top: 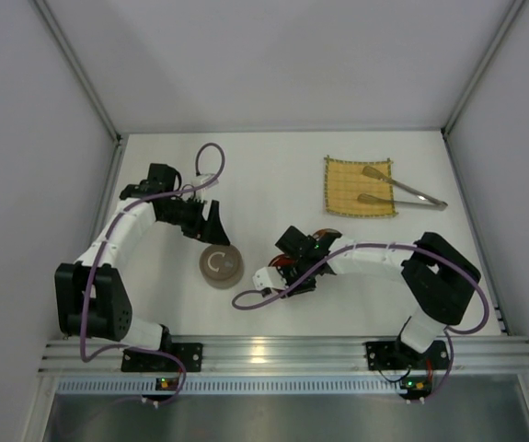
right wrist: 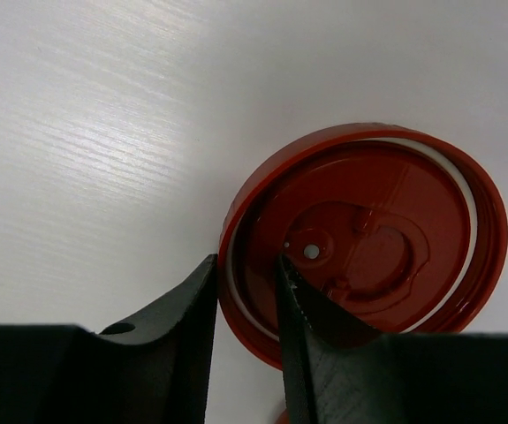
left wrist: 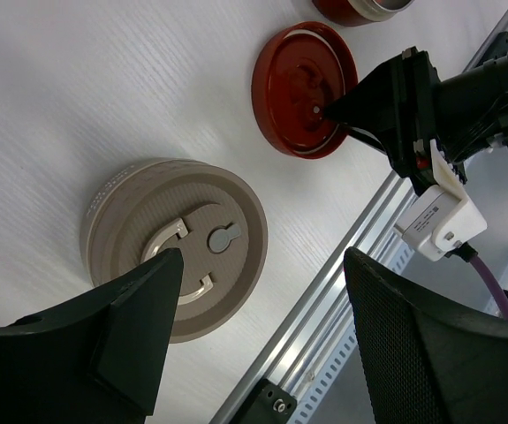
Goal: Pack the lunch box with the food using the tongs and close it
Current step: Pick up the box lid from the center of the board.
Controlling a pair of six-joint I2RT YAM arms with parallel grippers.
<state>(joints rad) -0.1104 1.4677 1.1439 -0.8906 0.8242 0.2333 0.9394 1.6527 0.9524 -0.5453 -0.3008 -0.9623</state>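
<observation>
My right gripper [right wrist: 246, 261] is closing on the rim of a round red inner lid [right wrist: 368, 238], one finger outside the rim and one inside. The lid lies upside down on the table and also shows in the left wrist view [left wrist: 305, 88]. The red lunch box [left wrist: 360, 7] stands just behind it, mostly cut off. My left gripper [left wrist: 262, 265] hangs open over a tan round outer lid [left wrist: 178, 247]; from above it is [top: 211, 221] beside that lid [top: 220, 265]. The silver tongs [top: 402, 189] lie at the far right. No food is in view.
A yellow woven mat [top: 359, 187] lies under the tongs' tips at the back right. The aluminium rail [top: 282, 350] runs along the near edge of the table. Grey walls close in the table on the left, back and right.
</observation>
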